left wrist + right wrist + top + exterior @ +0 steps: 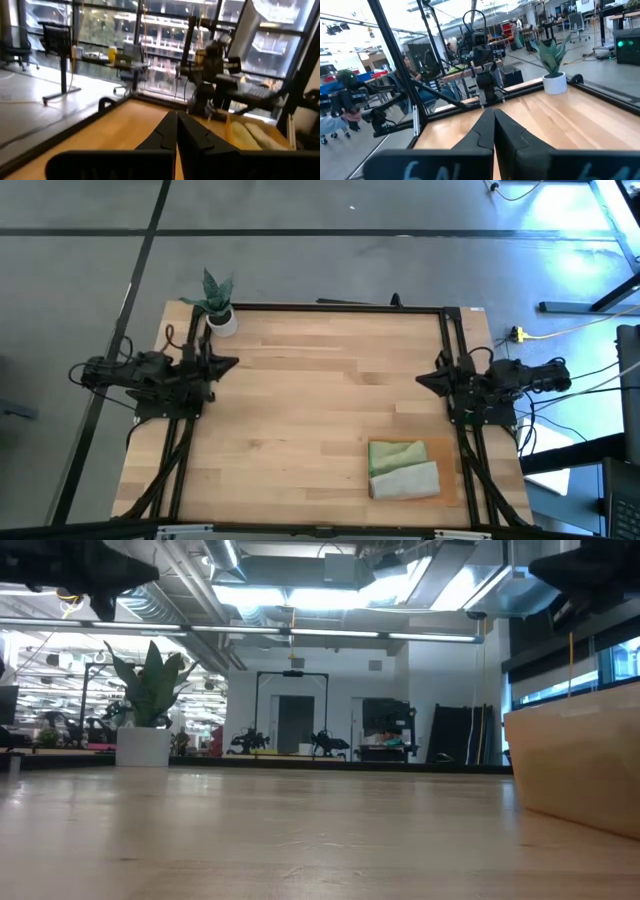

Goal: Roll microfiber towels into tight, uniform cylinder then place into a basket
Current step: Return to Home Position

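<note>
Two points: park left gripper and right gripper, fingers pressed together, above the bench's side edges; leave both microfiber towels rolled in the basket at the near right corner

Two towels lie side by side in the basket at the near right corner of the table; the plant stands far left.

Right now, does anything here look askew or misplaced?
Nothing stands out. Green towel and grey towel lie rolled, side by side in the basket; potted plant stands upright; left gripper and right gripper wait shut at opposite table edges.
</note>
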